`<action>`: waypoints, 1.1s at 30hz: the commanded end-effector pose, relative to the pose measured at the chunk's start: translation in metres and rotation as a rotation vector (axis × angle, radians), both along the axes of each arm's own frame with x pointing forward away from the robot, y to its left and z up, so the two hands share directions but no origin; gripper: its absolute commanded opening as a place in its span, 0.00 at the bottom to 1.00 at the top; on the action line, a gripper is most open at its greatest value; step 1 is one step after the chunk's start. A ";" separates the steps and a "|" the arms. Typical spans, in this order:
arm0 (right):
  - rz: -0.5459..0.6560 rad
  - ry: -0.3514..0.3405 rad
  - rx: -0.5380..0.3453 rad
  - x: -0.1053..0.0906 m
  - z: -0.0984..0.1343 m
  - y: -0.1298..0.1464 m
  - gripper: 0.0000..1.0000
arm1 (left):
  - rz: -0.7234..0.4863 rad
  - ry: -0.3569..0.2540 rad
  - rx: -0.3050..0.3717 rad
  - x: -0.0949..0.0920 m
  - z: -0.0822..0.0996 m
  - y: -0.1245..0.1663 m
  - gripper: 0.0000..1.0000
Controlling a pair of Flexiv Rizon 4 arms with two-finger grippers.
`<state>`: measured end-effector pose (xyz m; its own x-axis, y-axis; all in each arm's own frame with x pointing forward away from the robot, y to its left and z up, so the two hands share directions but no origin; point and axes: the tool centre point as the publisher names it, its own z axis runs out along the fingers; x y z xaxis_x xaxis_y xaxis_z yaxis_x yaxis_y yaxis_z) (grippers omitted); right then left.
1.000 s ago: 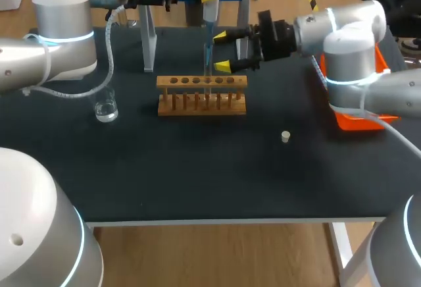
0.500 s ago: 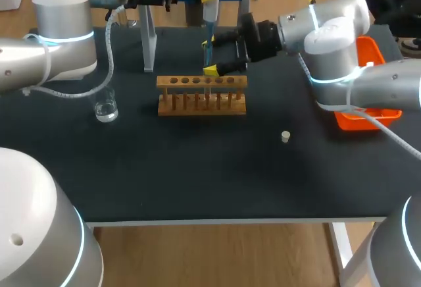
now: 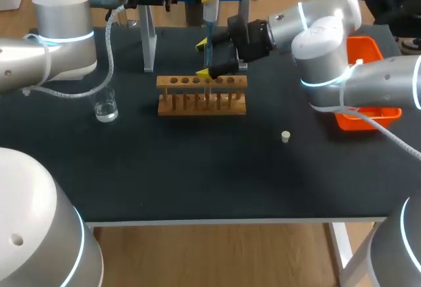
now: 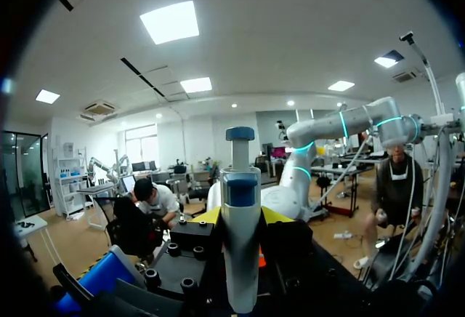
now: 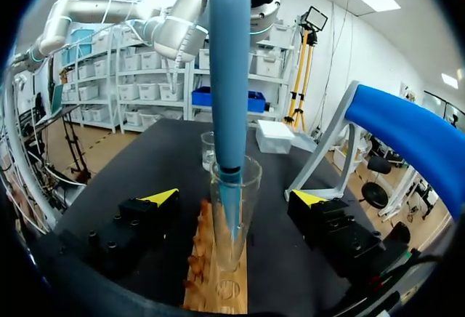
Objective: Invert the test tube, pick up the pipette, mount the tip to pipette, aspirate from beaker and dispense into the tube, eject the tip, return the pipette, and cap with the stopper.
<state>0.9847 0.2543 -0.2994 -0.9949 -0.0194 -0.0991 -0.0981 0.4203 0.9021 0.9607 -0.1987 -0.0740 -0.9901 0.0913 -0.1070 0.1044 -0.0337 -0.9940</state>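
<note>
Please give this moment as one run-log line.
left gripper: shut on blue pipette | tip: inside clear glass test tube | right gripper: open, straddling tube

Wooden rack [image 3: 201, 95] mid-table; orange bin [image 3: 368, 119] at right edge; grey stand [image 3: 148, 47] behind rack.

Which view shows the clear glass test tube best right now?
The right wrist view: the clear glass test tube stands upright at the wooden rack, between the open fingers of the right gripper, the blue pipette entering its mouth. The head view shows only a thin sliver; the left wrist view shows none of it.
</note>
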 end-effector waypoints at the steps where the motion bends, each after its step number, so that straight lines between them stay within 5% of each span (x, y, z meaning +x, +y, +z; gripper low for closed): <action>1: -0.006 0.004 -0.011 0.000 -0.003 0.004 1.00 | -0.006 0.000 0.002 0.002 0.001 0.001 0.00; 33: -0.062 0.000 -0.069 0.002 -0.016 0.008 1.00 | -0.006 0.000 0.002 0.002 0.001 0.001 0.00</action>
